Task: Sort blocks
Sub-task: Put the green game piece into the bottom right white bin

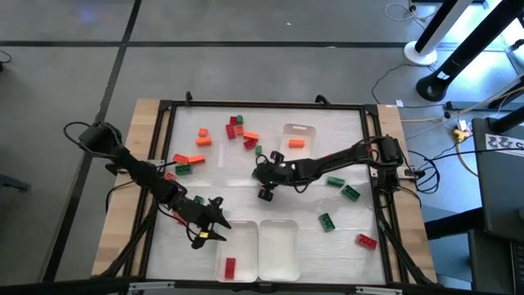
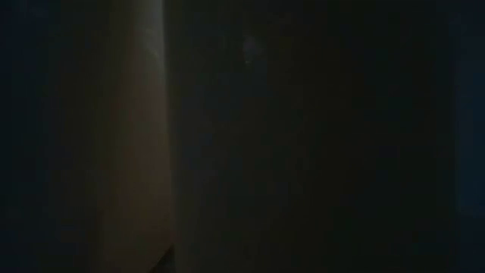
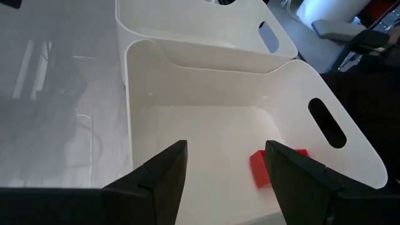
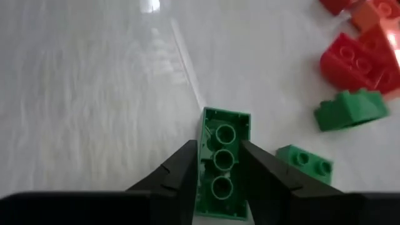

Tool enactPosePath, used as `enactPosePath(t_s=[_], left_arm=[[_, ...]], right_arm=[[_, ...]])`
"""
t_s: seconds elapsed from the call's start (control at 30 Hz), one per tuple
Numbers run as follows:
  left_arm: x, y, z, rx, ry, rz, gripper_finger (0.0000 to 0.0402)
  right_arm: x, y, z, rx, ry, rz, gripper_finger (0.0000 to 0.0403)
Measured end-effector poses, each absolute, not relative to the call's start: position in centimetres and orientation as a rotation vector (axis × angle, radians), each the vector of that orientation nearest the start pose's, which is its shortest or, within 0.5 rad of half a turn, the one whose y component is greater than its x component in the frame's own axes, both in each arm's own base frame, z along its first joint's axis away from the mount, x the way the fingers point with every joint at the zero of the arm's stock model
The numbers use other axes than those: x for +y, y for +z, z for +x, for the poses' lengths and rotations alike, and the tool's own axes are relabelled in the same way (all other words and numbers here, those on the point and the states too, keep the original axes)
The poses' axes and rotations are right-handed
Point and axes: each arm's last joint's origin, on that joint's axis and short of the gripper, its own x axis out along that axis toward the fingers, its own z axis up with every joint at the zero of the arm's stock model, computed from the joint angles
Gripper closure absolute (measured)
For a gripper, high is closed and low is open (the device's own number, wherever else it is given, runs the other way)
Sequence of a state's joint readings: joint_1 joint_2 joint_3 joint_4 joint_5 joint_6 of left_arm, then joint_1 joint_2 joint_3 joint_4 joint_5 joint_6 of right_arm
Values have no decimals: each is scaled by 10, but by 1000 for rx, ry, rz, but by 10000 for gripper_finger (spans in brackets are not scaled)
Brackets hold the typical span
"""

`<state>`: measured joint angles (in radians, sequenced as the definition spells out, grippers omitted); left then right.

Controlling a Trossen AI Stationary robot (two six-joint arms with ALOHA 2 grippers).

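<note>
You have red, green and orange studded bricks scattered over the table. One green brick [image 4: 222,164] lies underside up, its three hollow tubes showing, pinched between two dark fingers near the table's middle. Just beside it sit a small green two-stud brick [image 4: 305,162], a green sloped piece [image 4: 349,110] and a red brick [image 4: 353,60]. A single red brick [image 3: 265,167] rests flat in the near left tray. Three green bricks and a red brick [image 1: 365,240] lie well apart at right.

Green brick [image 4: 223,164] between black fingers [image 4: 178,178], red bricks [image 4: 356,59] nearby, white tray [image 3: 206,125] with red brick [image 3: 261,169], orange bricks [image 1: 202,136] on white tabletop [image 1: 327,147]
</note>
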<state>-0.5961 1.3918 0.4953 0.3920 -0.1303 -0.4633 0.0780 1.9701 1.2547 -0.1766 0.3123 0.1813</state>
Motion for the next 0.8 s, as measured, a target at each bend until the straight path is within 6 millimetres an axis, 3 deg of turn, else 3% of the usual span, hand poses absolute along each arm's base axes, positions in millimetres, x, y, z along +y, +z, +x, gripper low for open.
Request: enactPosePath(t_s=[0.27, 0.63, 0.8], left_arm=[[-139, 166, 217, 544, -331, -279, 197], [-113, 188, 224, 440, -258, -327, 197], [-99, 192, 230, 400, -213, -302, 197]], right_arm=[[22, 181, 407, 1007, -321, -103, 286], [17, 177, 386, 1226, -429, -217, 286], [5, 176, 377, 1315, -500, -277, 286]])
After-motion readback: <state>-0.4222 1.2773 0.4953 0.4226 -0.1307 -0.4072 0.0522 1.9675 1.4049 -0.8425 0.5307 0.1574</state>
